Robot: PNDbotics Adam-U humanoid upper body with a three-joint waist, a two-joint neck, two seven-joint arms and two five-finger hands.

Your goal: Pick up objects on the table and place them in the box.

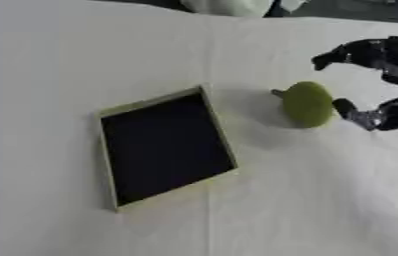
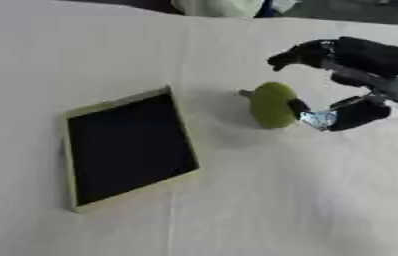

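Observation:
A green pear-shaped fruit with a short stem pointing left lies on the white table, right of the box. The box is shallow, with a pale yellow-green rim and a black inside, and nothing shows in it. My right hand reaches in from the right edge, spread around the fruit's right side. Its thumb touches the fruit's right flank, while the fingers arch above and behind it without touching it. The fruit still rests on the cloth. My left hand shows in neither view.
A white cloth with a lengthwise crease covers the table. At the far edge sits a pale greenish rounded thing, well away from the hand. Bare cloth stretches in front of the box and to its left.

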